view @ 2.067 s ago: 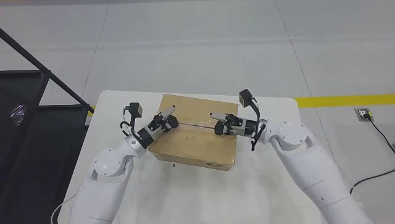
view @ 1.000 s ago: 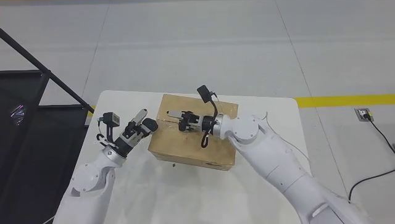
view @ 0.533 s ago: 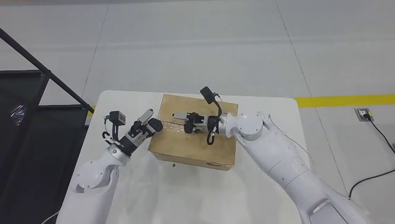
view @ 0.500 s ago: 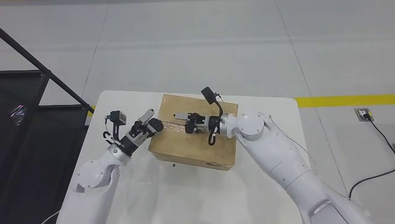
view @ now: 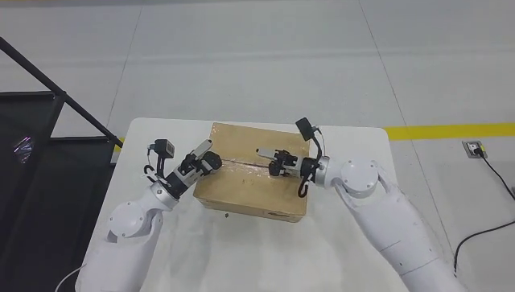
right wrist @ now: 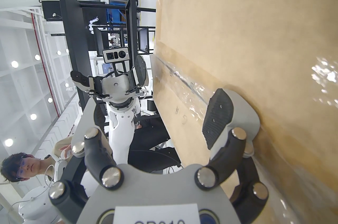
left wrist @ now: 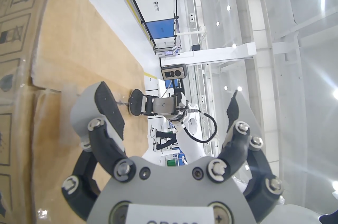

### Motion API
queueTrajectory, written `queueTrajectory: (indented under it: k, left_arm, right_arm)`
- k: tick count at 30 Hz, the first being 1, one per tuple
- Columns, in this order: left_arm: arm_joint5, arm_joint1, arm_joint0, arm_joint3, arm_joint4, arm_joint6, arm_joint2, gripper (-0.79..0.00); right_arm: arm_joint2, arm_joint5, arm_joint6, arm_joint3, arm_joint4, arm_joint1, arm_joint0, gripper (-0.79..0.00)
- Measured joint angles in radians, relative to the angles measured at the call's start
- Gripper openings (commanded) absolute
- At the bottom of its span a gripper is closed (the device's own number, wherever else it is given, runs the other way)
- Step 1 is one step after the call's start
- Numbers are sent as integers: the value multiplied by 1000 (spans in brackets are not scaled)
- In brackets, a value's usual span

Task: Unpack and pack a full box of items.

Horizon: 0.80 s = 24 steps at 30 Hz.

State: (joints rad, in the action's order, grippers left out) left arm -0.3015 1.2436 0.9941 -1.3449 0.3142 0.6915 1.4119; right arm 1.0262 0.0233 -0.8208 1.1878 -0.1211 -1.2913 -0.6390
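A closed cardboard box [view: 245, 189] sits mid-table, clear tape running along its top seam [right wrist: 184, 82]. My left gripper [view: 206, 154] is open at the box's left end. In the left wrist view, one pad [left wrist: 109, 106] lies on the box top [left wrist: 79, 32] by the seam while the other finger [left wrist: 233, 114] is in the air. My right gripper [view: 269, 157] is open over the seam right of the middle; one pad [right wrist: 219, 116] rests on the taped cardboard [right wrist: 250, 24]. Neither holds anything. Each wrist view shows the other gripper farther along the seam.
The white table [view: 265, 252] has bare room in front of and to both sides of the box. A black frame and dark mesh [view: 32, 179] stand left of the table. A floor socket with a cable [view: 473, 149] lies to the right.
The right gripper has drawn back to the right along the seam. The left gripper has moved in onto the box's left end.
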Motion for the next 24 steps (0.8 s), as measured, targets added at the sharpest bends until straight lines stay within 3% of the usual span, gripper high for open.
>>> queueTrajectory:
  k: [9, 24]
  left_arm:
    - [1, -1, -11, 15, 1, 0, -14, 0]
    - [-17, -10, -5, 24, 23, -9, 10, 0]
  right_arm:
    - [165, -57, -1, 190, 39, 53, -164, 0]
    - [289, -72, -8, 197, -29, 81, -228, 0]
